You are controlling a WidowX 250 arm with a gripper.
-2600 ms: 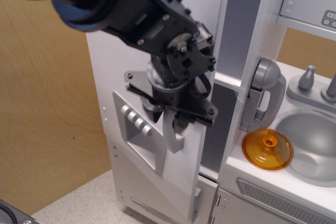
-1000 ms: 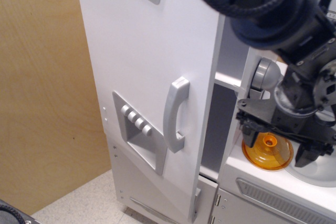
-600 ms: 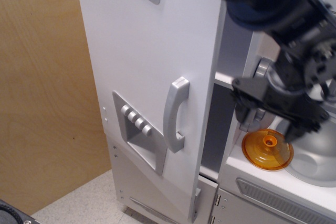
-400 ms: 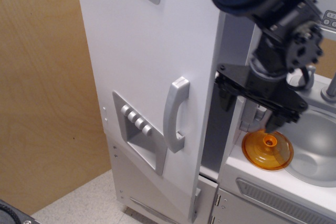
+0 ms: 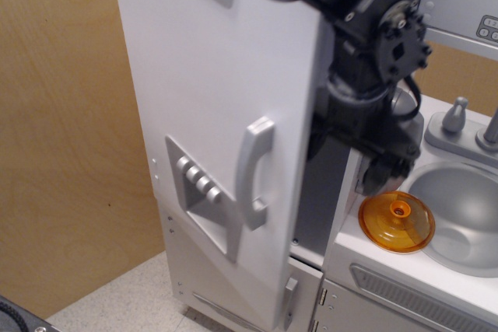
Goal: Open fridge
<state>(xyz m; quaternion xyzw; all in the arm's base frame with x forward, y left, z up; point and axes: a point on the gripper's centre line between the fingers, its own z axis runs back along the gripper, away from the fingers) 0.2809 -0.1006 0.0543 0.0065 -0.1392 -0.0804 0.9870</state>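
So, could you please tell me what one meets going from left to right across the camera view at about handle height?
Tan wooden wall panel → silver four-button dispenser recess → silver curved vertical handle on the tall white fridge door → black robot gripper → translucent orange round lid → grey sink basin.

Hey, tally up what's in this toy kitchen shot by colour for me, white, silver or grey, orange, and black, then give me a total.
White: 1, the fridge
Silver or grey: 4, the door handle, the dispenser recess, the sink basin, the faucet
Orange: 1, the translucent lid
Black: 1, the gripper, at the door's open edge
Total: 7
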